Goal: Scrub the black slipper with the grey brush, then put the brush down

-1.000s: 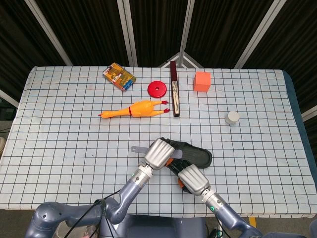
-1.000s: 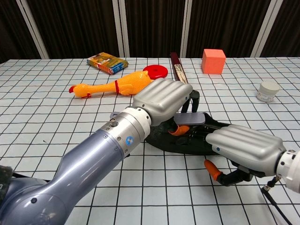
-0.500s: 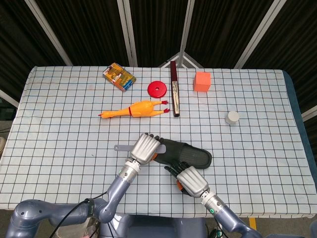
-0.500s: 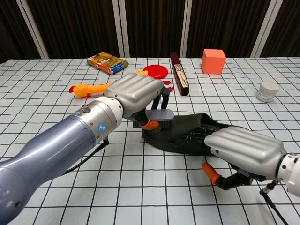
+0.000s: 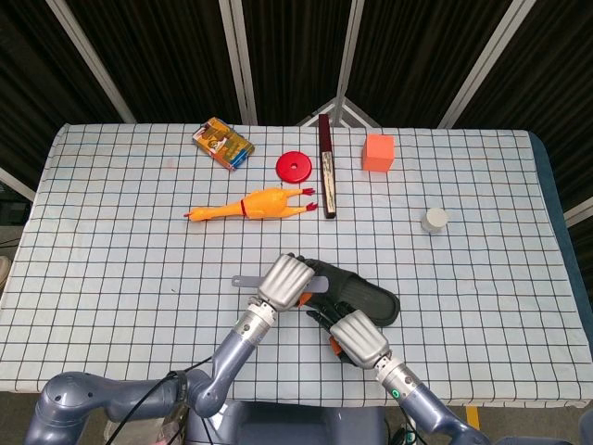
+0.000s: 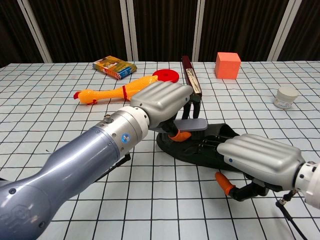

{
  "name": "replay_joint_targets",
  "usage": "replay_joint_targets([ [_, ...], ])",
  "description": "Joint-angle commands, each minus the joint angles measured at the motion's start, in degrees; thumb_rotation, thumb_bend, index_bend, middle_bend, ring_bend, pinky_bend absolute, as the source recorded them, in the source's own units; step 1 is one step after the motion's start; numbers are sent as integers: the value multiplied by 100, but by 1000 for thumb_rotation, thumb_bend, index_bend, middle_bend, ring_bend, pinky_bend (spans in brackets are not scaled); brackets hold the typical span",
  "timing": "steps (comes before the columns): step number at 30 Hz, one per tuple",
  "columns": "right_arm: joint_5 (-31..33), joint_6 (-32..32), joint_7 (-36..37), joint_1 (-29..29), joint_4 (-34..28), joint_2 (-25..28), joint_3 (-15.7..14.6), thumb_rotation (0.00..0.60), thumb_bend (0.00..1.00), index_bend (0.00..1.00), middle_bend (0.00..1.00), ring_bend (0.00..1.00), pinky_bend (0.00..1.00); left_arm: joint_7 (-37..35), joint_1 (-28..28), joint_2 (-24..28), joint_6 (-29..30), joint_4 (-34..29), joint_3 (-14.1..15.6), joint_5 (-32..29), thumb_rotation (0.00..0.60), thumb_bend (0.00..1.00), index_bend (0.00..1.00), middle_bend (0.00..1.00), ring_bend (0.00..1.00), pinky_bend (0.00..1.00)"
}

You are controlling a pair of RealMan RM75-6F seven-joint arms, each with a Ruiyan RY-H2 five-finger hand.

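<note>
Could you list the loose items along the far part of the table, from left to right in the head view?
Snack box → rubber chicken → red disc → long dark box → orange cube → small grey jar.

Your left hand [image 6: 162, 102] and right hand [image 6: 260, 159] show smooth, satin-grey metallic shells with orange rubbery fingertips [image 6: 225, 183]. Under the left fingers, the grey brush [image 6: 192, 125] looks matt plastic; the black slipper [image 5: 366, 295] is dull rubber on a checked cloth [image 5: 120, 241].
</note>
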Motion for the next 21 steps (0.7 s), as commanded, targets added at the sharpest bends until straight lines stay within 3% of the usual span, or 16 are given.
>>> replay_joint_targets([
  [1,9,4,-17,5,-3,0,-5,600,765,121,120,78,209,-507,-125,-233,172,337,75,432,600,598,619,650,585,573],
  [12,81,1,-5,11,74,-49,-22,600,766,121,120,78,208,-452,-157,-310,120,531,110,409,600,597,620,651,585,573],
  [21,49,51,-53,4,8,-34,-65,600,766,120,120,78,209,61,69,177,143,147,148,156,600,600,627,658,586,573],
])
